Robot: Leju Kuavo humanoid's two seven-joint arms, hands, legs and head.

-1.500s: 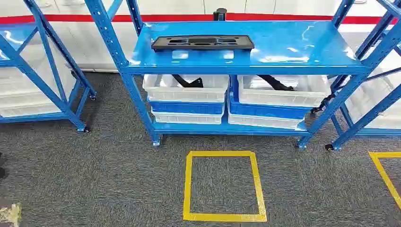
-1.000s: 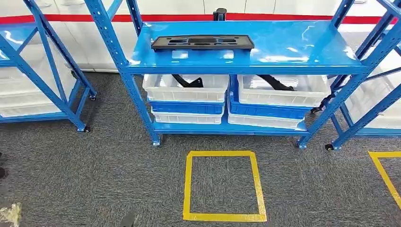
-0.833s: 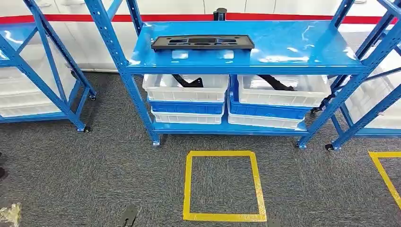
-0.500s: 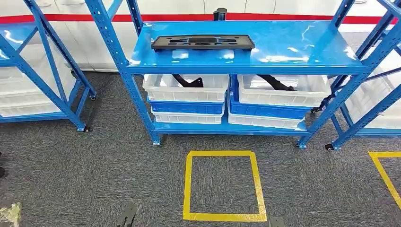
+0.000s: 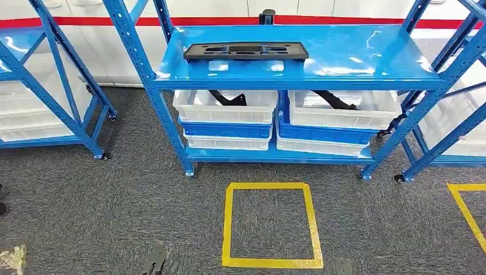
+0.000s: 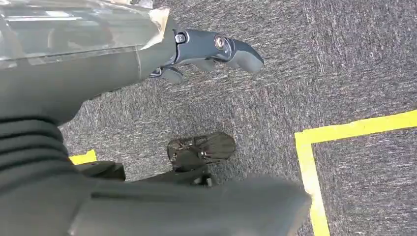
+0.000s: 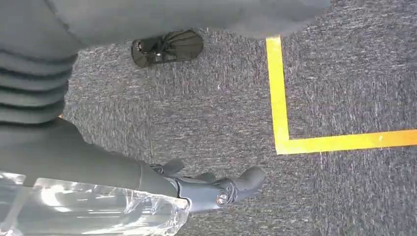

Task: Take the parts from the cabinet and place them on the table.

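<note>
Biggest thing here is the blue steel cabinet (image 5: 344, 57), glossy painted shelf, dead ahead at 12 o'clock across grey carpet. On its top shelf lies the part (image 5: 245, 51), a flat black matte plastic plate with cutouts, long axis running 9 to 3, sitting toward the 11 o'clock side. More dark parts poke out of the white bins (image 5: 225, 106) underneath. Both hands hang low over the floor, well apart from it: left hand (image 6: 162, 59) and right hand (image 7: 196, 189) each empty, fingers loosely apart. I'd guess the left is slightly nearer, though a part that long probably wants both.
</note>
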